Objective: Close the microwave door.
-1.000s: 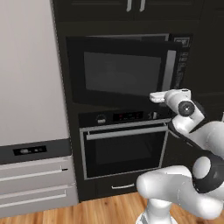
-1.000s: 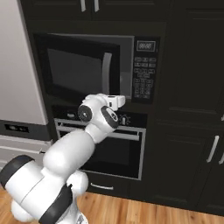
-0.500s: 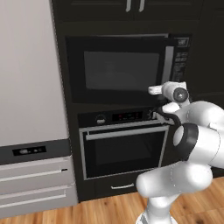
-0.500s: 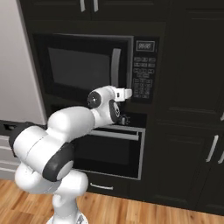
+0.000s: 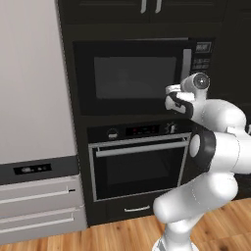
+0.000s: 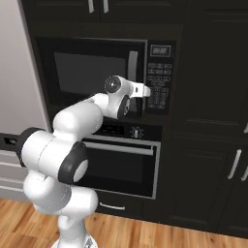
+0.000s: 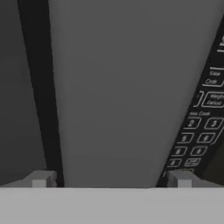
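Lying almost flush, microwave door [image 5: 133,77]; grey handle [image 6: 132,68] running vertical.

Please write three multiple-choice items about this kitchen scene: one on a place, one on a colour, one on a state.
1. The oven sits where?
A. Under the microwave
B. Over it
C. Left of it

2. The microwave door handle is
A. red
B. grey
C. gold

3. The microwave door is
A. wide open
B. half open
C. shut or nearly shut

Answers:
1 A: it is below the microwave.
2 B: a grey bar beside the keypad.
3 C: it lies almost flush in both base views, with the gripper at its handle.
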You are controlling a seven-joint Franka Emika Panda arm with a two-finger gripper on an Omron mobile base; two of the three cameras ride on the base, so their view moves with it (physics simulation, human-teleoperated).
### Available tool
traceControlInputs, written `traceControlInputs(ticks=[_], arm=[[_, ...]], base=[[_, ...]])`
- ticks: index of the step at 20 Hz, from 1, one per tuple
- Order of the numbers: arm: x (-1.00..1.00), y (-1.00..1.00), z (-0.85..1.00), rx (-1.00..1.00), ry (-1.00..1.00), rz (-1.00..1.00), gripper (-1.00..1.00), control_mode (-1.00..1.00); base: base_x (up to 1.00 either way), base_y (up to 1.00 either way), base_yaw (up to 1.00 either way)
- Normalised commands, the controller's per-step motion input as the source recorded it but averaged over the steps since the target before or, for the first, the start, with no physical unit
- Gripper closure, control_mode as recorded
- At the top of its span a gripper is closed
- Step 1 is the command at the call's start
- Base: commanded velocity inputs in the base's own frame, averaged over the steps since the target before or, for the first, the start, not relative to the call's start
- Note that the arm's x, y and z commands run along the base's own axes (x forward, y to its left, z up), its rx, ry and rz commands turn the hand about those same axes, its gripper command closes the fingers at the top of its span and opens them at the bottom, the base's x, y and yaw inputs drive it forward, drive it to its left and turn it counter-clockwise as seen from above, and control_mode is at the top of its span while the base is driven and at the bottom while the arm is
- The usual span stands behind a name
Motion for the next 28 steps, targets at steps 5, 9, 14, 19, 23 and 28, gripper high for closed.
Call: traceControlInputs(ticks=[5,9,14,19,23,28], arm=[[0.28,0.00,0.43,0.08,0.12,0.00,-1.00,-1.00],[0.34,0.00,0.08,0.08,0.00,0.00,-1.00,-1.00],[0.33,0.13,-0.03,0.00,-0.07,0.00,-1.00,-1.00],[0.46,0.02,-0.03,0.00,-0.03,0.00,-1.00,-1.00],[0.41,0.15,-0.05,0.00,-0.04,0.00,-1.00,-1.00],[0.33,0.09,0.00,0.00,0.00,0.00,-1.00,-1.00]], base=[[0.00,0.00,0.00],[0.00,0.00,0.00],[0.00,0.00,0.00],[0.00,0.00,0.00],[0.00,0.00,0.00],[0.00,0.00,0.00]])
